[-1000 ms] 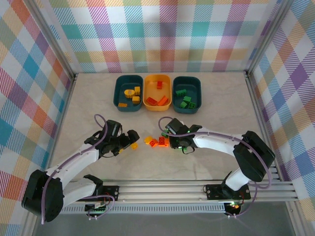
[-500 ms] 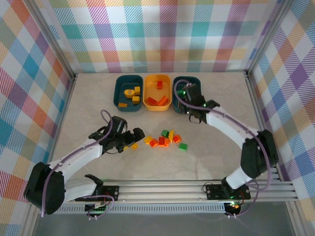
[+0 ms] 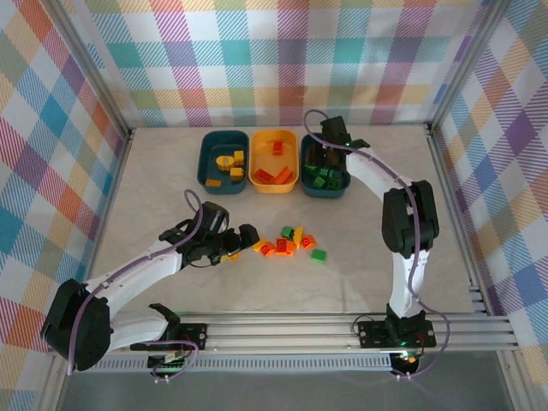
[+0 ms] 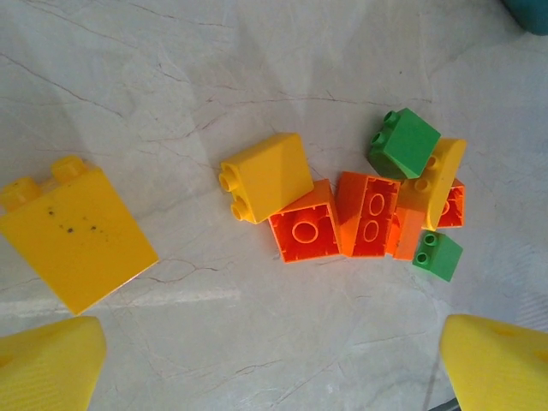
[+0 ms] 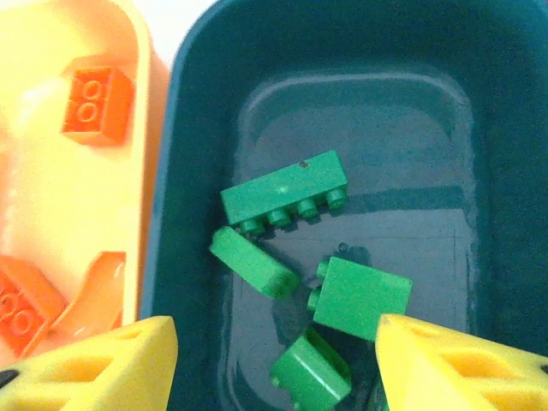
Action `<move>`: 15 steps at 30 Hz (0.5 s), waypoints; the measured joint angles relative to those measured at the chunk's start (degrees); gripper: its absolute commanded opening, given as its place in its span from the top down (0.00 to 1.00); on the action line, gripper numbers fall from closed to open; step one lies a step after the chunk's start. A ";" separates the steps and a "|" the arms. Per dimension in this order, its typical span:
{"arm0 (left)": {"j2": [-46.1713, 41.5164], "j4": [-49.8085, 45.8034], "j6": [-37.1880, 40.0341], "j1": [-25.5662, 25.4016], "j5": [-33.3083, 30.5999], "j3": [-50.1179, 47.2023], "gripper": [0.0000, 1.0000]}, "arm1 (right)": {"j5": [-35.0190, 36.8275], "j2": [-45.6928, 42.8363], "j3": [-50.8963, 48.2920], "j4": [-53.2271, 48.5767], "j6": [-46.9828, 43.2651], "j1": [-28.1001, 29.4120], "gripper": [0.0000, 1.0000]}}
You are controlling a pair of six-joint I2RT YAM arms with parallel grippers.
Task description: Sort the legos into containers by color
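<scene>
When viewed from overhead, easy to read the layout: three containers in a row at the far side of the counter (image 3: pixel 171 197), with yellow legos in the left teal tub (image 3: pixel 208 145), red-orange ones in the yellow-orange tub (image 3: pixel 261 154) and green ones in the right teal tub (image 3: pixel 325 193). Nearer the arms, a loose pile (image 3: pixel 289 242) of mixed legos on the bare counter. Left tool (image 3: pixel 242 241) low at the pile's left end. Right tool (image 3: pixel 324 161) hanging over the right teal tub, arm and tool covering that tub's far half. Too dark and small from up there to judge either opening.

From the left wrist, plainly released: left fingertips (image 4: pixel 47 364) far apart, nothing but bare counter between. Just ahead of one fingertip, a big yellow brick (image 4: pixel 77 235), apart from the pile. In the pile, a smaller yellow brick (image 4: pixel 265 175) touching a red-orange brick (image 4: pixel 304 231), a second red-orange brick (image 4: pixel 370 214) right beside, a tilted green brick (image 4: pixel 407 145) at the far end, and a small green brick (image 4: pixel 437 255) at the near edge. Sliver of teal (image 4: pixel 533 13) cut off in the upper corner.

From the right wrist, also released: right fingertips (image 5: pixel 94 372) spread above the right teal tub. Several green legos loose on the tub floor, among them a long four-stud brick (image 5: pixel 284 204) and a short green brick (image 5: pixel 310 372) low between the fingertips, touching neither. Beside, part of the yellow-orange tub, cut off at the frame edge.
</scene>
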 measured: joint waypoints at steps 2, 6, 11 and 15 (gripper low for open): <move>-0.17 0.00 0.07 0.00 -0.33 -0.04 0.00 | 0.24 -4.50 -3.52 0.42 0.00 0.46 0.37; -1.05 -0.09 0.39 0.00 -2.25 -0.04 0.00 | 3.28 -19.12 -16.09 2.49 0.20 4.72 0.37; -3.04 -1.49 0.92 0.02 -6.23 -0.04 0.00 | 4.46 -31.50 -31.34 2.56 1.22 15.52 0.33; -3.74 -1.81 1.62 0.28 -7.91 -0.04 0.00 | 3.85 -32.28 -41.07 -1.25 3.87 20.15 0.22</move>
